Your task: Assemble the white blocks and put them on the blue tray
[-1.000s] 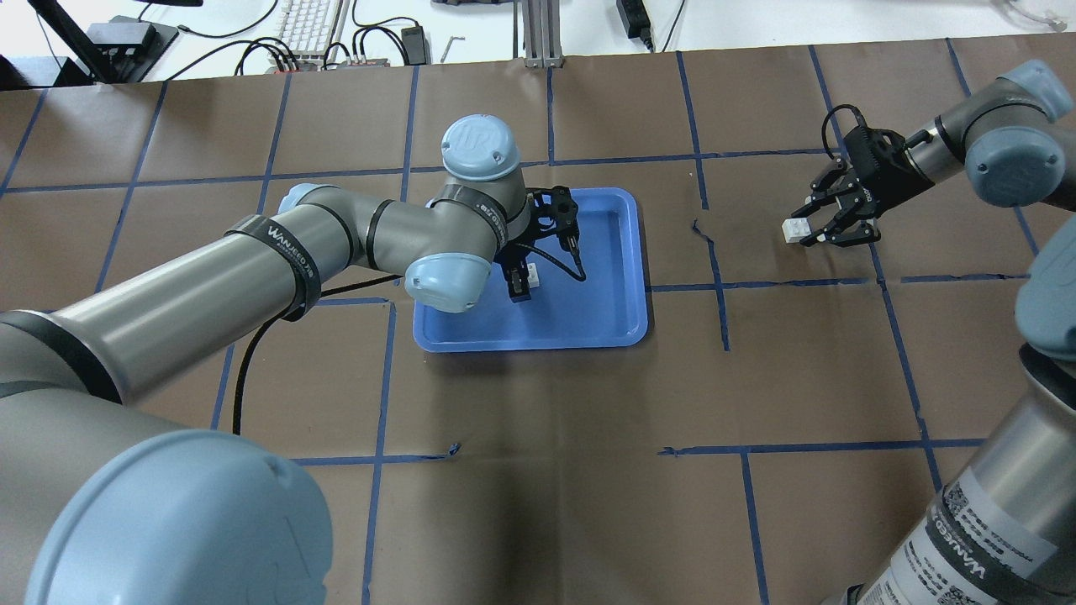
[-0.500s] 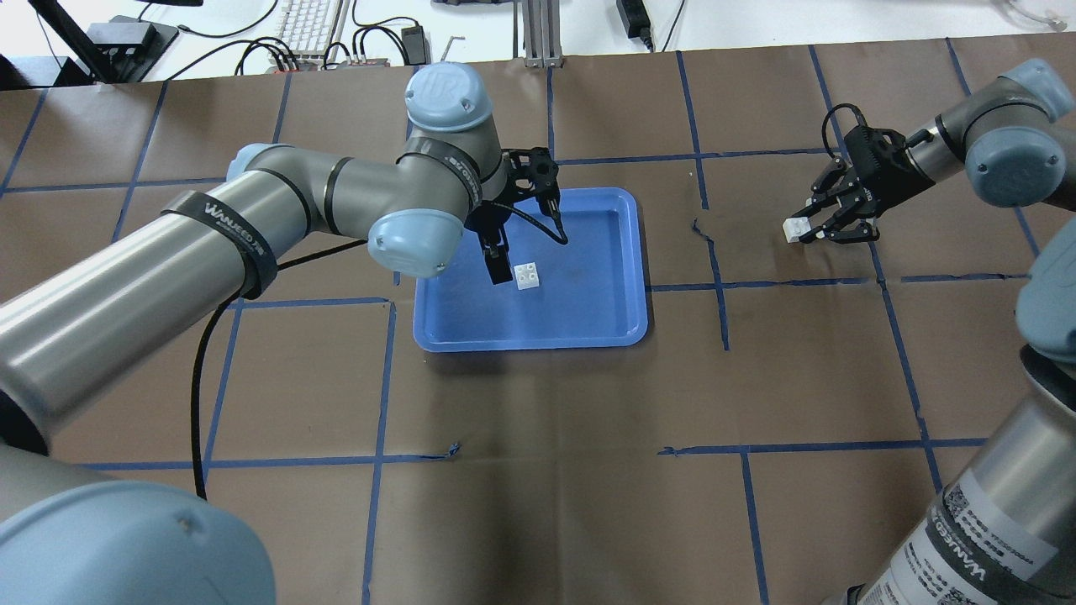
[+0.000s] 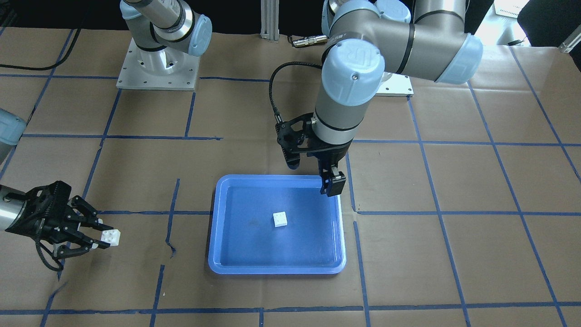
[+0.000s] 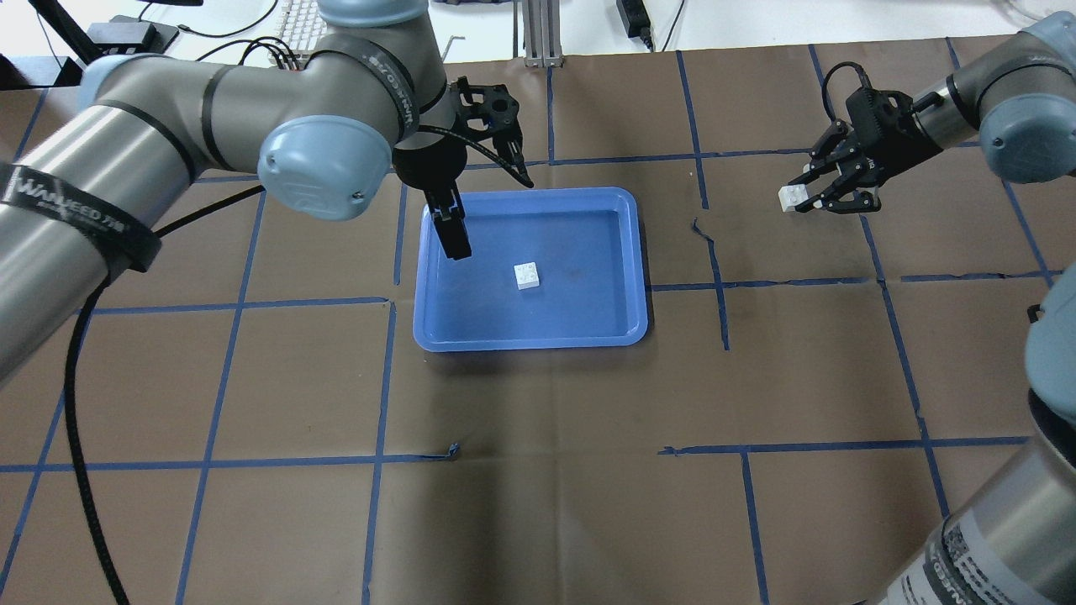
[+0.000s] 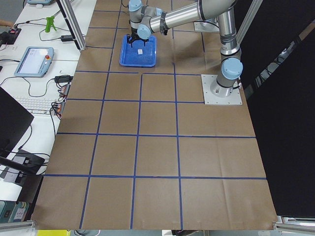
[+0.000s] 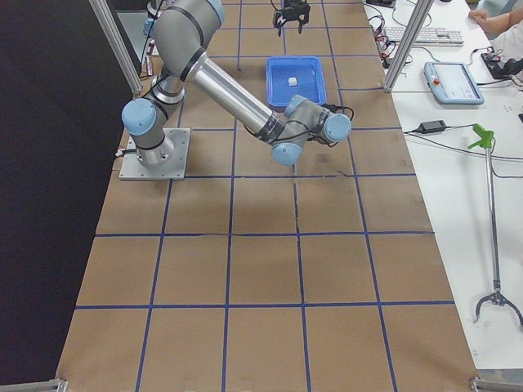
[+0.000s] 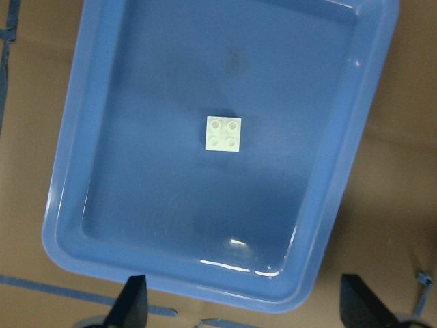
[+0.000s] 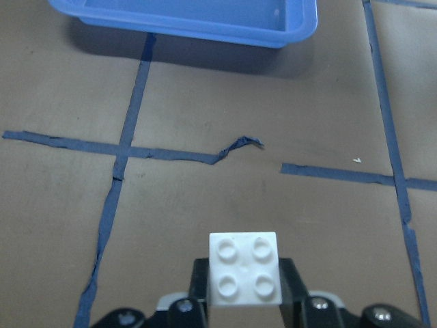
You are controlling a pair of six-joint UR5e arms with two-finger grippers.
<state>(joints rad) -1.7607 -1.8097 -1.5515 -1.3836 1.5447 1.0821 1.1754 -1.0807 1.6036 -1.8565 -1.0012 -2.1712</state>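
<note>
One white block lies studs up, free, near the middle of the blue tray; it also shows in the front view and the left wrist view. My left gripper is open and empty, raised over the tray's left rim. Its fingertips stand wide apart. My right gripper is shut on the second white block, held above the paper well right of the tray. That block shows studs up between the fingers in the right wrist view and in the front view.
Brown paper with a blue tape grid covers the table. A torn tape strip lies between the tray and the right gripper. An aluminium post, a keyboard and cables sit past the far edge.
My left gripper let go of its white block on the tray, then rose and drew back towards the tray's left rim. My right gripper moved a little farther away with its block.
</note>
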